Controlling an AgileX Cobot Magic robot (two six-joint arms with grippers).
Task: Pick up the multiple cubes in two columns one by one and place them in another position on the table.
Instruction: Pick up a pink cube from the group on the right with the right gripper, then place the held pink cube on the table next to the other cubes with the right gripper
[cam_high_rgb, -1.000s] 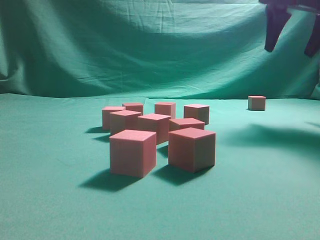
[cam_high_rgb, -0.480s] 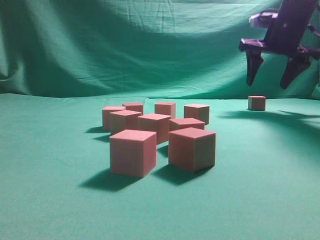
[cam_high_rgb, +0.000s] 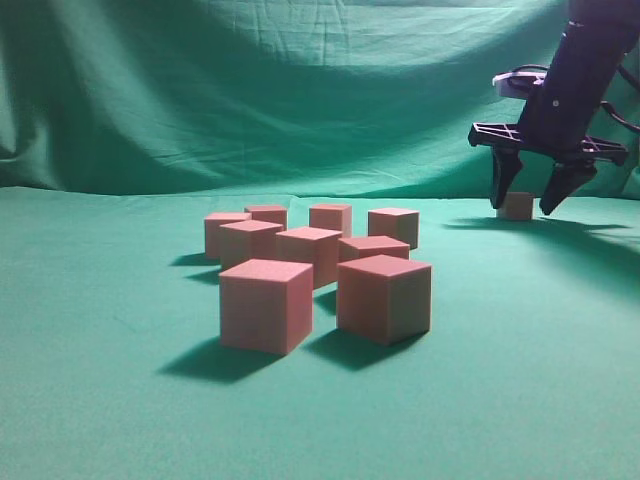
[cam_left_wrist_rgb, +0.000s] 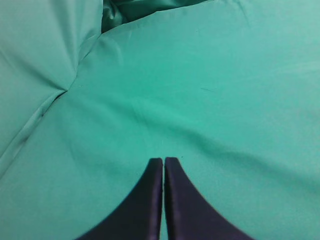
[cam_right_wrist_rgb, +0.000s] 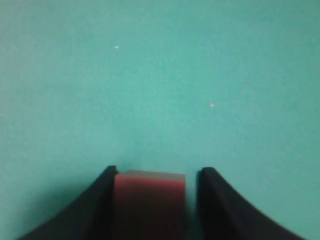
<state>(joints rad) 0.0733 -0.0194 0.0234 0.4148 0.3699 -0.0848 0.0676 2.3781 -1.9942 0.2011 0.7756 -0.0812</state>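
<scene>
Several pinkish-red cubes (cam_high_rgb: 265, 305) stand in a loose group in the middle of the green table (cam_high_rgb: 520, 380). One lone cube (cam_high_rgb: 517, 207) sits apart at the far right. My right gripper (cam_high_rgb: 522, 207) has come down around it, one finger on each side. In the right wrist view the cube (cam_right_wrist_rgb: 149, 200) sits between the fingers of that gripper (cam_right_wrist_rgb: 158, 171). It is against the left finger, and a thin gap of cloth shows at the right finger, so the gripper is open. My left gripper (cam_left_wrist_rgb: 164, 160) is shut on nothing above bare cloth.
A green cloth backdrop (cam_high_rgb: 250, 90) hangs behind the table. A fold where cloth meets cloth (cam_left_wrist_rgb: 70, 87) shows in the left wrist view. Bare cloth lies between the cube group and the lone cube.
My right gripper has dropped from the top right corner down to the table and now straddles the lone cube. Its jaws have narrowed. The cubes have not moved.
</scene>
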